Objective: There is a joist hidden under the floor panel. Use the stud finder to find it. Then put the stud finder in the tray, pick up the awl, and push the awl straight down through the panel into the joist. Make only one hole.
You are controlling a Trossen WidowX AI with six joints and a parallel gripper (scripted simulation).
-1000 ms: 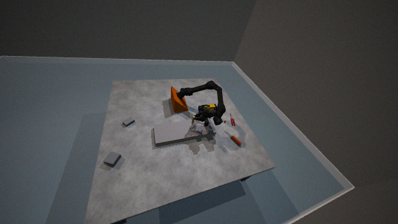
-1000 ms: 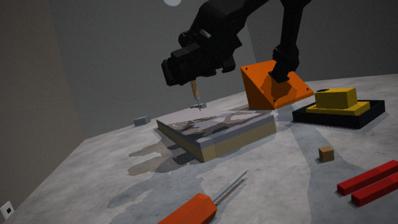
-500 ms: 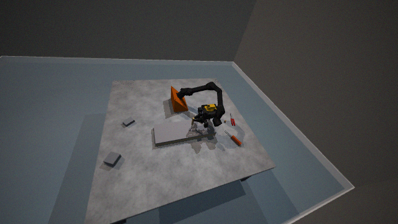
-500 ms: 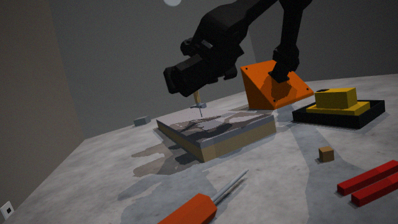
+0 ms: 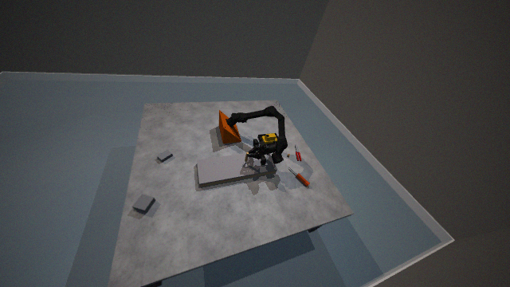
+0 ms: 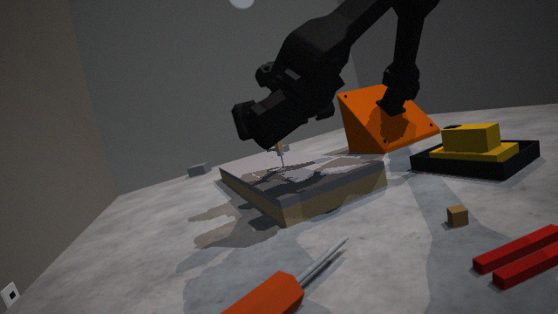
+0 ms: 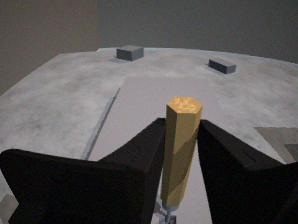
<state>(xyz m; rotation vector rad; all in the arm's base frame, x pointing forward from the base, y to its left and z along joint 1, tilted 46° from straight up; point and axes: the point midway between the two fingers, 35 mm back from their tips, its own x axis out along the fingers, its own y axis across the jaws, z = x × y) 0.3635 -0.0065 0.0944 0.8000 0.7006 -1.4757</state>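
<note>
My gripper (image 5: 248,155) (image 6: 276,146) (image 7: 181,127) is shut on the awl's tan handle, low over the floor panel. The awl (image 5: 246,158) (image 6: 279,148) (image 7: 181,165) points down, leaning slightly. In the exterior view its thin tip meets the top face of the panel (image 5: 219,171) (image 6: 331,187) (image 7: 140,115) or sits just above it; I cannot tell whether it has gone in. No joist shows. The yellow stud finder (image 5: 270,138) (image 6: 471,137) lies in the black tray (image 6: 462,167), apart from the gripper.
The orange wedge (image 5: 227,133) (image 6: 366,126) carries the arm's base. An orange-handled screwdriver (image 5: 303,179) (image 6: 266,296), red-handled pliers (image 5: 297,151) (image 6: 519,249) and a small wooden cube (image 5: 288,155) (image 6: 458,216) lie on the near side. Two grey blocks (image 5: 165,155) (image 5: 144,203) (image 7: 130,53) (image 7: 222,66) lie beyond the panel.
</note>
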